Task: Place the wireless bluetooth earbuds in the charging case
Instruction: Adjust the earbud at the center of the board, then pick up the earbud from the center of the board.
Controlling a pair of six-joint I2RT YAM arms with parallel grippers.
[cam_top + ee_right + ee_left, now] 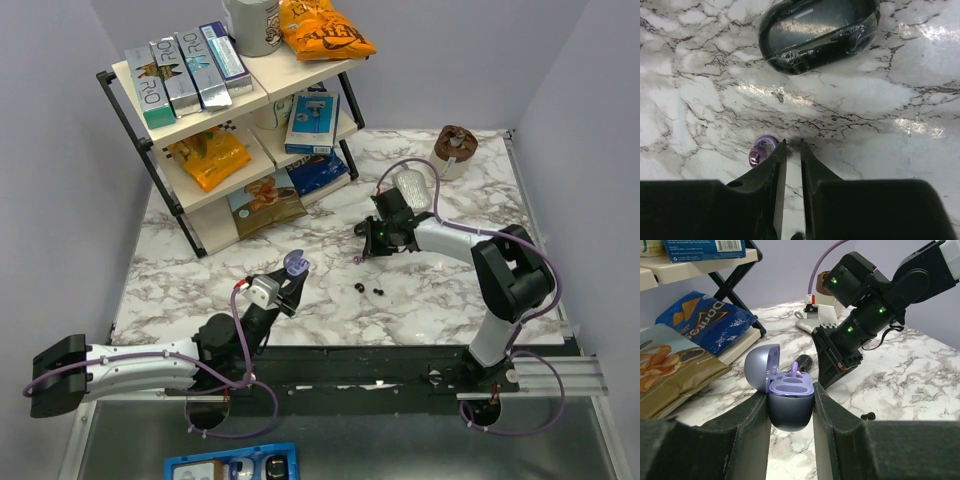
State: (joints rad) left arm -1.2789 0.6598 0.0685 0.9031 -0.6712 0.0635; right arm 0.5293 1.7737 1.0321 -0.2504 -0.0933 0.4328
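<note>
My left gripper (288, 283) is shut on the open purple charging case (294, 265) and holds it upright above the table. In the left wrist view the case (790, 410) sits between the fingers with its lid back; one lilac earbud stem (795, 368) stands in a far slot and the near slot is empty. My right gripper (362, 255) is down at the table, jaws almost together with nothing between them (791, 142). A purple earbud (760, 151) lies on the marble just outside its left finger (775, 162).
A dark glossy oblong object (817, 30) lies ahead of the right gripper. Small black bits (368, 290) lie on the marble between the arms. A shelf rack (230, 120) with snack bags and boxes stands at the back left, a brown cup (456, 146) at the back right.
</note>
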